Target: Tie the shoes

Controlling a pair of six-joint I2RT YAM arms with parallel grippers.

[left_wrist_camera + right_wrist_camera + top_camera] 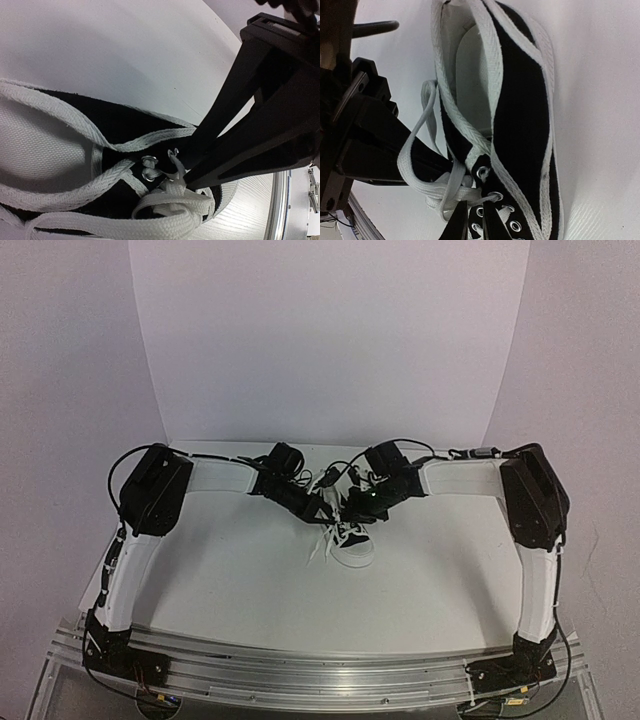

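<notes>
The small black canvas shoe (353, 540) sits at the table's middle, its white toe cap facing the arms. Both grippers meet over its laced top. My left gripper (325, 508) reaches in from the left, shut, with its tips (449, 167) buried in the white laces (410, 170); one lace loop curls around its fingers. My right gripper (476, 210) stands over the top eyelets, its jaws nearly together on a lace strand running from an eyelet. In the left wrist view the right gripper (186, 176) pinches that strand beside the lace knot (170, 205), above the shoe (115, 120). The left gripper's own fingers are out of that view.
A white backdrop (330, 340) curves up behind the table. An aluminium rail (320, 670) runs along the near edge, between the arm bases. Black cables (330, 475) hang by both wrists above the shoe.
</notes>
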